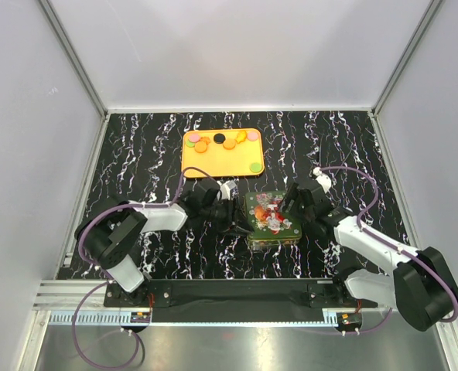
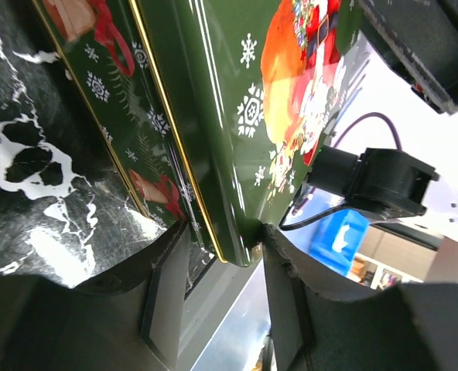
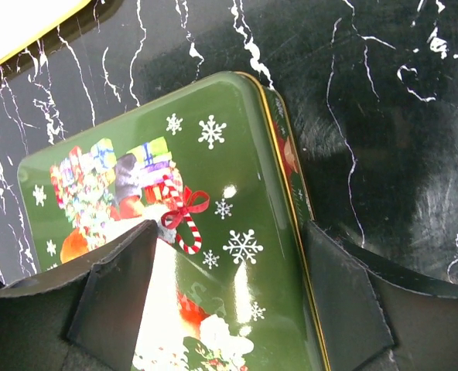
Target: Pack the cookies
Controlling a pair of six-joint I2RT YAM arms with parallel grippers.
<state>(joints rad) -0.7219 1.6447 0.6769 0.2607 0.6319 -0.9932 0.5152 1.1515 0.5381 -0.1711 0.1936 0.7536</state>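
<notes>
The cookies, small flat discs that are mostly orange with a few black, pink and green, lie on a yellow tray at the back centre. In front of it stands a green Christmas tin with its lid on. My left gripper is at the tin's left edge. In the left wrist view its jaws pinch the gold-rimmed lid edge. My right gripper straddles the tin's right rim. It is open, one finger over the lid, the other outside the wall.
The table top is black marble with white veins. Grey walls close it in on three sides. A corner of the tray shows at the top left of the right wrist view. Both arms meet at the tin in the middle.
</notes>
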